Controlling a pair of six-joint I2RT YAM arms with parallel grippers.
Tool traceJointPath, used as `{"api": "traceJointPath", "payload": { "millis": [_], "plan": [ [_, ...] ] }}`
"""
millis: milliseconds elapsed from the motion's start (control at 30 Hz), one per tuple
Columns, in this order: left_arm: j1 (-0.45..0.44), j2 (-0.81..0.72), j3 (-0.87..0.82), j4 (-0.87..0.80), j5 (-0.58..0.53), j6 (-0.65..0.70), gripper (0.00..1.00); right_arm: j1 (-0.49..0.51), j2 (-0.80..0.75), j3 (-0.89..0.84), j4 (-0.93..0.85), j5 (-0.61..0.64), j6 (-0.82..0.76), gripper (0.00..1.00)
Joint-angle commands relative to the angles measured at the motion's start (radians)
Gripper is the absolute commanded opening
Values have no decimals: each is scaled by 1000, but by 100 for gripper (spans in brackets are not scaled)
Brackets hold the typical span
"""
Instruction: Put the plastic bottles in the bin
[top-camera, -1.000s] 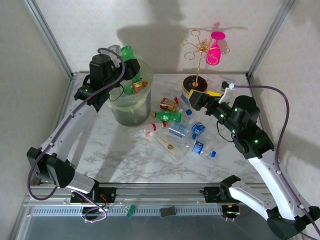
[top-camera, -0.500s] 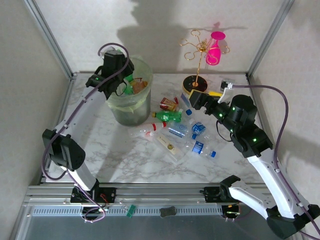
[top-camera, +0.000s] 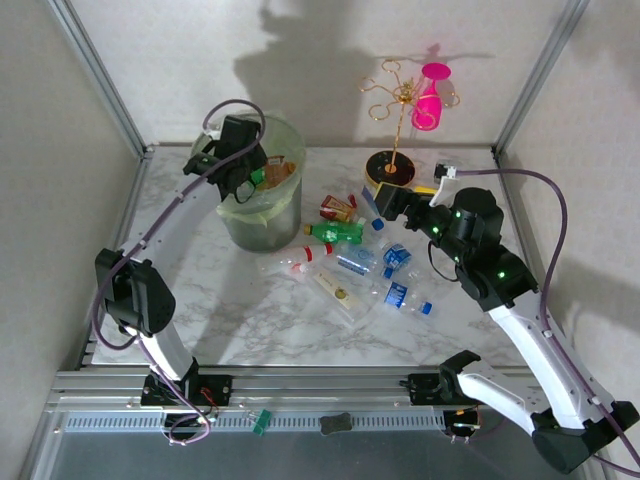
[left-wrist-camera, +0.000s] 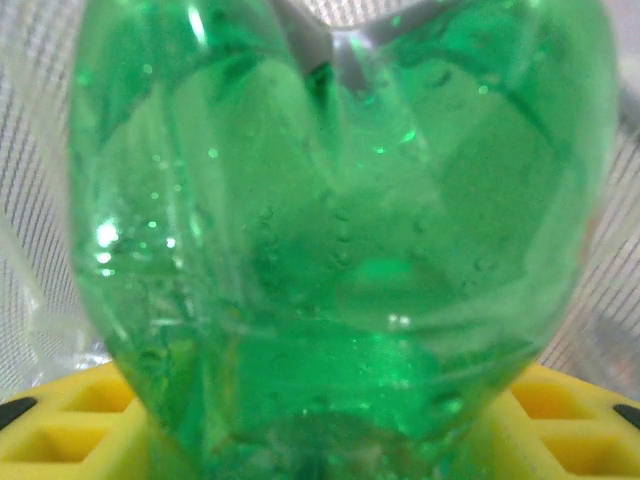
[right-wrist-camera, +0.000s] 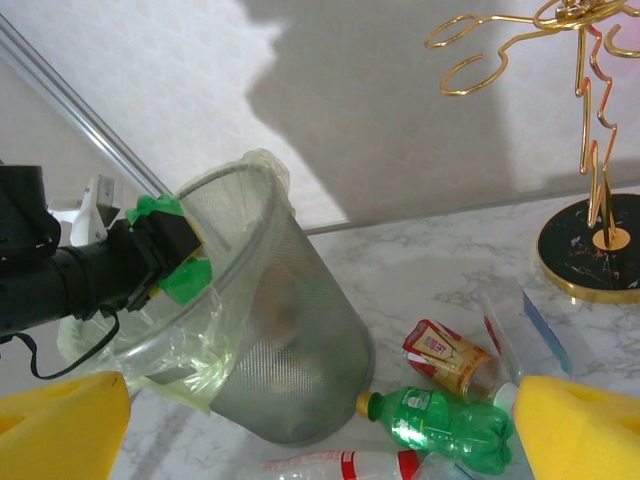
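Left jaws grip green bottle (left-wrist-camera: 340, 250) at bin (top-camera: 262, 215) rim; right jaws gape.

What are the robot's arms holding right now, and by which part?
The left arm's fingers pinch a green plastic bottle across its rounded body, over the bin. The right arm's fingers stand open, holding nothing.

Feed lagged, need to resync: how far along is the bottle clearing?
Done: a few bottles lie in the bin. In hand: the left end effector holds a green bottle at its rim. Left: loose bottles on the table, a second green bottle among them; the right end effector hangs open beside them.
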Motion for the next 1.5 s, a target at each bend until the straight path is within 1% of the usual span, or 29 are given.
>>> {"api": "traceJointPath", "payload": {
  "millis": [0, 100, 267, 367, 400, 433, 500, 533, 600, 700, 867, 967, 1167, 1233, 1400, 1467],
  "plan": [
    [-39, -9, -9, -49, -74, 41, 19, 2, -1, -23, 11, 22, -8, 99],
    [-50, -28, -32, -38, -75, 53, 21, 2, 5, -31, 21, 14, -8, 99],
    [-64, -19, -61, -51, -36, 38, 22, 3, 13, -23, 19, 14, -10, 99],
    [-71, -29, -81, -47, -50, 40, 24, 3, 14, -21, 16, 15, -15, 99],
    [-71, -31, -79, -50, -60, 43, 27, 2, 13, -20, 14, 14, -15, 99],
    [-72, -34, -71, -54, -74, 50, 33, 2, 14, -21, 11, 14, -15, 99],
    [-71, -39, -45, -62, -92, 56, 48, 3, 12, -22, 7, 14, -16, 99],
    [-71, -43, -31, -66, -96, 57, 54, 3, 11, -23, 5, 17, -16, 99],
    [-71, -51, -1, -69, -93, 57, 61, 3, 8, -23, 5, 17, -16, 99],
    [-71, -62, 37, -81, -91, 55, 62, 3, 7, -17, 0, 16, -17, 99],
    [-72, -98, 49, -85, -96, 57, 64, 2, 2, -12, -9, 23, -25, 98],
    [-75, -132, 25, -75, -83, 43, 61, 2, 0, -12, -11, 25, -26, 99],
    [-97, -204, -101, -20, 25, 1, 51, 1, 0, -17, -8, 27, -25, 99],
    [-107, -216, -125, -17, 37, -2, 50, 2, 2, -19, -7, 31, -27, 99],
    [-111, -215, -133, -8, 9, 19, 55, 2, 8, -27, 4, 23, -21, 98],
    [-111, -198, -112, -14, -3, 35, 63, 3, 8, -29, 5, 17, -16, 99]
  ]
}}
